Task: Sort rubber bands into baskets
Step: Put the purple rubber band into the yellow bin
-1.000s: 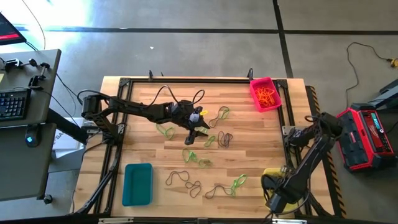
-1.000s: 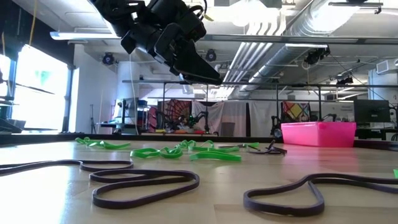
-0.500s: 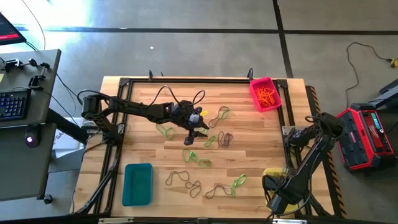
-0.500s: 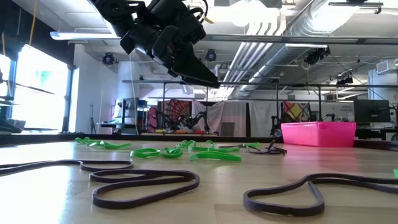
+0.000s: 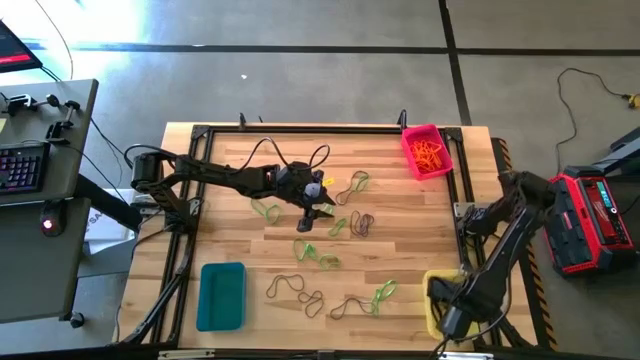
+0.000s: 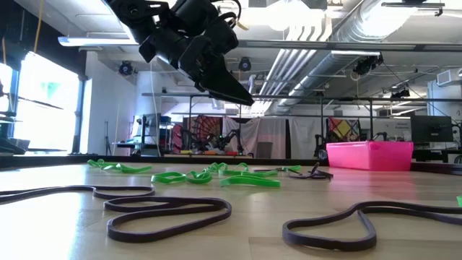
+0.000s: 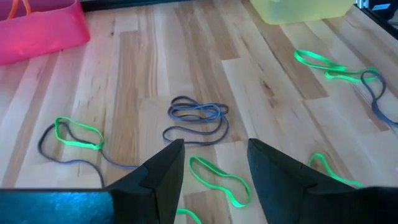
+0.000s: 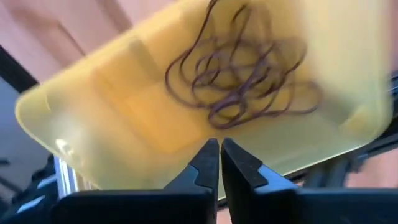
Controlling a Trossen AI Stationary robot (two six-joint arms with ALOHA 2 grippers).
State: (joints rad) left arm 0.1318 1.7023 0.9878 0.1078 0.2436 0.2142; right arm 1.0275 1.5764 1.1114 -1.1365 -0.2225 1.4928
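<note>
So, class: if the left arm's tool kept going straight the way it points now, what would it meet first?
Probably the dark rubber band lying on the table just beyond the fingertips of the left tool. The tool hangs above the wood, so the exact landing spot is uncertain.

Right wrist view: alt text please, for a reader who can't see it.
The right pincer, shut and empty, hangs over the yellow basket, which holds a tangle of dark bands.
</note>
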